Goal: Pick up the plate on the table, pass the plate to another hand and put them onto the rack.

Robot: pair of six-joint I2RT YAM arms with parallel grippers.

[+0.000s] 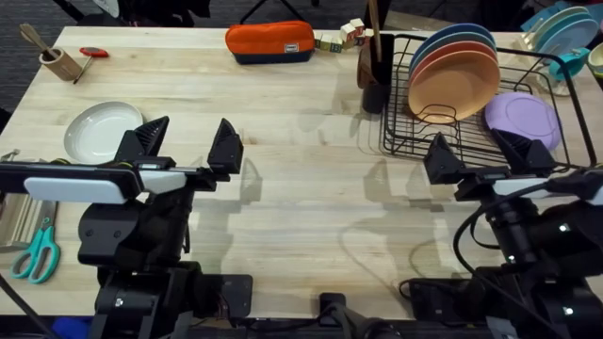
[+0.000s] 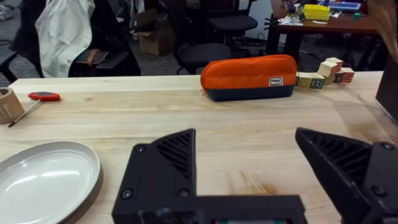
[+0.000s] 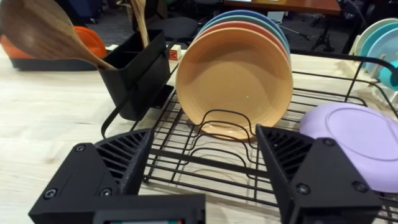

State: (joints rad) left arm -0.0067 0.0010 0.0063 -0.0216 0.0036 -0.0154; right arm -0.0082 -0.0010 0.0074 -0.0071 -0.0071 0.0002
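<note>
The pale grey-white plate (image 1: 100,130) lies flat on the light wooden table (image 1: 283,188) at the left; the left wrist view shows the plate (image 2: 45,180) too. Just right of it hovers my left gripper (image 1: 185,143), open and holding nothing; the same gripper (image 2: 245,165) appears in its wrist view. The black wire rack (image 1: 471,104) stands at the back right, holding upright orange and blue plates (image 1: 454,75) and a leaning lilac plate (image 1: 523,118). My right gripper (image 1: 488,153) is open at the rack's near edge, and the right gripper (image 3: 202,165) faces the rack (image 3: 205,155).
An orange pouch (image 1: 269,41) and toy blocks (image 1: 341,38) lie at the back. A black utensil holder (image 1: 374,71) with wooden spoons sits on the rack's left side. Teal scissors (image 1: 38,252) lie at the near left, a wooden cup (image 1: 58,61) at the far left.
</note>
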